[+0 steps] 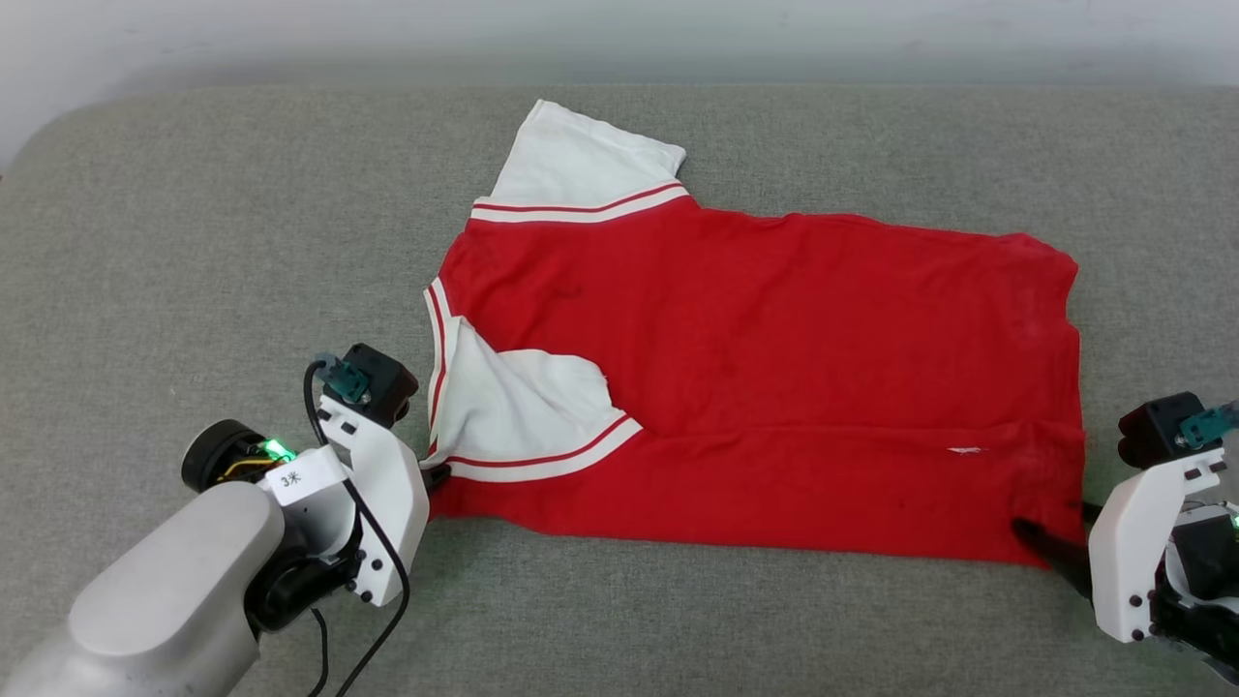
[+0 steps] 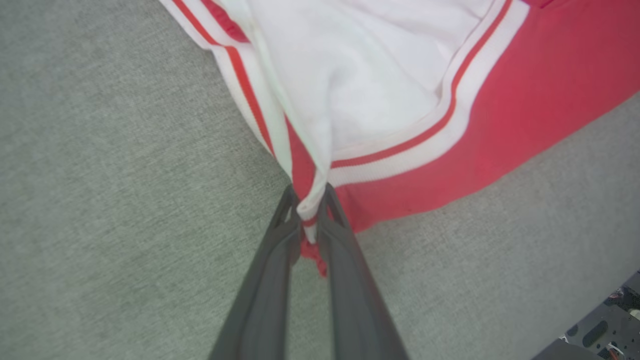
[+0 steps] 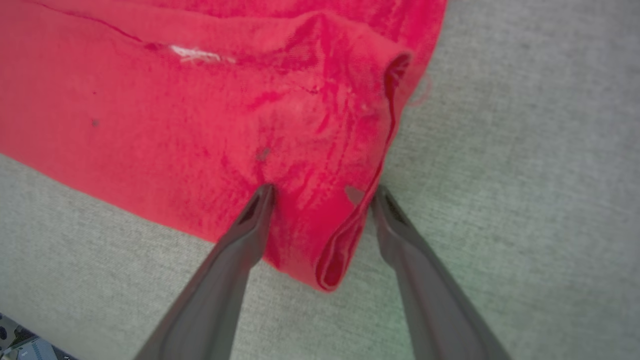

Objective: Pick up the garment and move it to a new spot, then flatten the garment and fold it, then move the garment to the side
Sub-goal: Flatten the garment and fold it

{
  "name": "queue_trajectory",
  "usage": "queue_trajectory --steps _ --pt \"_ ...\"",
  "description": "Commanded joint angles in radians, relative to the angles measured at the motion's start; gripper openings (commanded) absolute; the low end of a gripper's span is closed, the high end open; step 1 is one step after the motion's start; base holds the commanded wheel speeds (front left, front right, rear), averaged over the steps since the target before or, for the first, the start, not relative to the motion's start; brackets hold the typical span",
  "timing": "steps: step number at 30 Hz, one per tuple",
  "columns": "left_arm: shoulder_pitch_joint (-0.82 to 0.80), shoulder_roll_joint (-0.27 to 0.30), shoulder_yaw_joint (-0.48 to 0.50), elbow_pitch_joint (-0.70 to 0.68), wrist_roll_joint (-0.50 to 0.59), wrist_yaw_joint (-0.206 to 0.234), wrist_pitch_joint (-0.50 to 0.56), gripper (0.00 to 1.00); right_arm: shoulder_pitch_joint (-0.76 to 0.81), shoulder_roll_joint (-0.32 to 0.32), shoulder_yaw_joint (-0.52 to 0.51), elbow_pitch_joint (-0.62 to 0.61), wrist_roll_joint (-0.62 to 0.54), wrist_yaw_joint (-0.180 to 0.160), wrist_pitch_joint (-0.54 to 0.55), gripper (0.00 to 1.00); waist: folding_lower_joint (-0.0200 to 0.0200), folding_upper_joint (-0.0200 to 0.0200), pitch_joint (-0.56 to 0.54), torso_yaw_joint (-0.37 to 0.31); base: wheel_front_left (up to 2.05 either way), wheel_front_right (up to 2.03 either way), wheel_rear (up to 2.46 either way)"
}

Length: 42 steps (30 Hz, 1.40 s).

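From my head, the red garment (image 1: 755, 387) lies spread out on the grey tabletop (image 1: 194, 242). At my left wrist, my left tool (image 2: 309, 192) pinches its striped edge. At my right wrist, my right tool (image 3: 324, 190) is spread wide, with a red corner between its fingers.

Bright, even, diffuse light from above falls on a red shirt (image 1: 774, 387) and the grey padded surface (image 1: 194, 242) in the head view, which is sharp nearly throughout. Shadows are thin and soft along the shirt's near hem and beneath the left arm (image 1: 174, 590), where a small green lamp (image 1: 279, 449) glows. In the left wrist view the white sleeve (image 2: 360, 90) is nearly blown out and the red looks washed pink. The left end effector (image 2: 309, 196) and its dark fingers (image 2: 260, 300) blur toward the bottom edge. The right wrist view renders the red heavily saturated, with the right end effector (image 3: 324, 189) and its fingers (image 3: 220, 280) equally soft.
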Motion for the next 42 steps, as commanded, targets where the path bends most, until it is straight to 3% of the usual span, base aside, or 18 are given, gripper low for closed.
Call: queue_trajectory --steps 1,2,3,14,27,34,42 --pt "0.0 0.0 0.001 0.005 0.0 0.0 -0.007 0.0 0.016 0.026 0.044 0.037 0.004 -0.001 -0.011 0.88 0.0 0.0 0.0 -0.002 0.0 0.0 0.0" --pt "0.003 0.0 0.0 0.009 -0.001 0.0 -0.011 0.0 0.011 0.024 0.049 0.04 0.006 -0.001 -0.031 0.33 0.0 0.0 -0.003 -0.003 0.0 0.0 0.0" --pt "0.007 -0.001 0.0 0.013 -0.002 0.0 -0.014 0.0 0.009 0.019 0.052 0.042 0.011 -0.001 -0.047 0.0 0.0 0.0 -0.006 -0.005 0.0 0.0 0.0" --pt "0.051 0.018 -0.004 0.02 -0.013 -0.001 -0.037 0.0 0.009 -0.049 0.059 -0.004 0.044 -0.001 -0.17 0.0 0.0 0.0 -0.079 -0.026 0.0 0.0 0.0" --pt "0.147 0.081 -0.021 -0.104 -0.032 0.046 -0.014 0.0 0.148 -0.1 -0.018 -0.139 0.081 -0.001 -0.174 0.0 0.0 0.0 -0.138 -0.024 0.0 0.0 0.0" --pt "0.199 0.091 -0.029 -0.125 -0.048 0.072 -0.015 0.0 0.222 -0.077 -0.07 -0.167 0.075 -0.001 -0.144 0.0 0.0 0.0 -0.134 -0.028 0.0 0.0 0.0" --pt "0.226 0.074 -0.037 -0.07 -0.062 0.078 -0.022 0.0 0.234 -0.024 -0.083 -0.099 0.054 -0.001 -0.143 0.0 0.0 0.0 -0.108 -0.033 0.0 0.0 0.0"
